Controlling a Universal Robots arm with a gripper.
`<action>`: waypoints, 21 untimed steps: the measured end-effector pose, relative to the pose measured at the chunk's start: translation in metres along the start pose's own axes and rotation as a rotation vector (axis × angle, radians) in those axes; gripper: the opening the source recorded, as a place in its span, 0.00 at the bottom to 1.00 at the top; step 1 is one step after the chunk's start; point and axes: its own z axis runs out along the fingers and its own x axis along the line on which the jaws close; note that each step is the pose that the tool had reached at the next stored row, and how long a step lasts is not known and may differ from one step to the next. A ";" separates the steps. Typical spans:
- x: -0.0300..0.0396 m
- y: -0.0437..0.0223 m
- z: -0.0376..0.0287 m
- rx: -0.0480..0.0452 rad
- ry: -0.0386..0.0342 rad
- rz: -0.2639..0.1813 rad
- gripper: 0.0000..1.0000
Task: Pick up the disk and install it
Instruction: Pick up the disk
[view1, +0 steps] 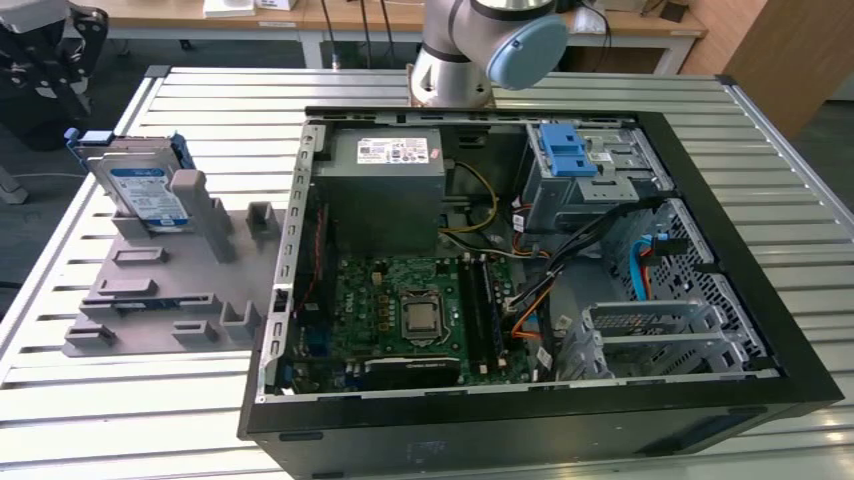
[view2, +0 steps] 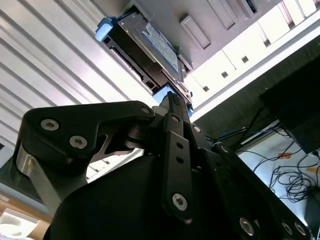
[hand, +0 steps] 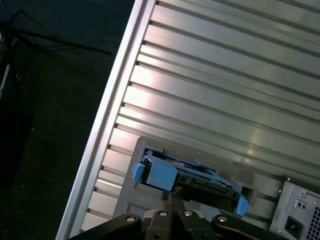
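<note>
Hovering near the disk (view1: 139, 190), unlifted in its grey holder (view1: 147, 290), the gripper (hand: 169, 196) has fingers together; grasping likely needs them spread.

Worktop (view1: 134, 420) carrying two groups. Toward the exterior view's left lies a holder plate (view1: 160, 285). The disk (view1: 140, 195) stands on edge in a slot at the plate's far end. Just beside the plate, toward the exterior view's right, the open computer case (view1: 534, 430) lies on its side. Within the case, the power-supply box (view1: 387, 190) occupies the far end. The motherboard (view1: 414, 310) lies in front of it, and the drive cage (view1: 587, 180) sits to the exterior view's right of the box. The arm's base (view1: 454, 70) stands behind the case. In the first wrist view the tool (hand: 171, 196) sits just beside one end of the disk.
</note>
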 end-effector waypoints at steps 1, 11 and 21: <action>0.0000 0.0000 0.0000 -0.0001 0.0005 -0.012 0.11; 0.0001 0.0000 -0.0001 -0.0013 0.0051 -0.117 0.11; 0.0002 0.0000 0.0000 -0.0016 0.0062 -0.143 0.11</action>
